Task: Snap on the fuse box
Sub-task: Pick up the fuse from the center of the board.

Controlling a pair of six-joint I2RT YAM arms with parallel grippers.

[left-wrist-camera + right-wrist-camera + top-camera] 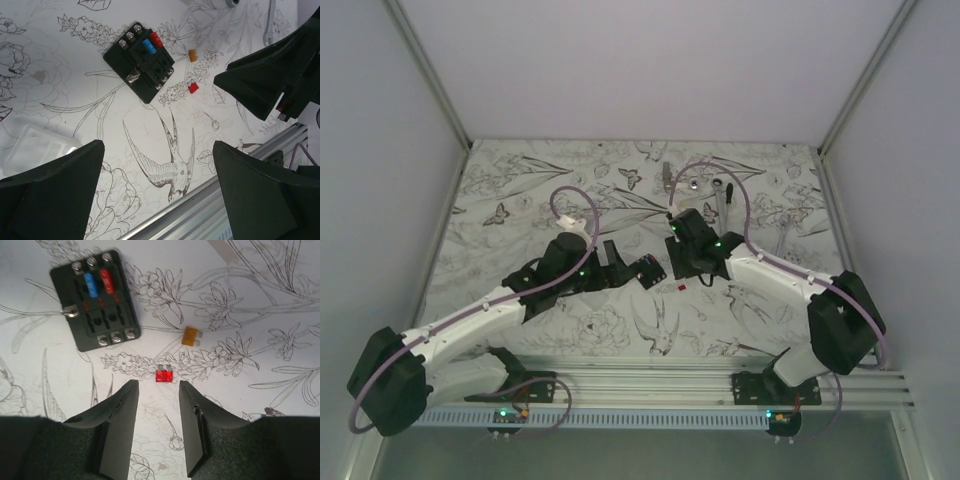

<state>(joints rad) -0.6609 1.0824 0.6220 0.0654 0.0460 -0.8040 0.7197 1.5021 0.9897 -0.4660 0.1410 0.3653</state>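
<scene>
Left gripper (pixel 157 150) jaws stand wide apart, empty; right gripper (pixel 157 390) jaws stand partly apart, empty. You find the fuse box (pixel 95 300) flat on the table (pixel 280 295) ahead of both, with a red fuse (pixel 164 375) just off the right fingertips.

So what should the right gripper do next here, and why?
Probably ease the right gripper forward and down over the loose red fuse, then close on it. Its jaws stand apart with nothing between them, the fuse lies on the table just beyond the fingertips, and the fuse box shows empty slots beside its blue and red fuses.
</scene>
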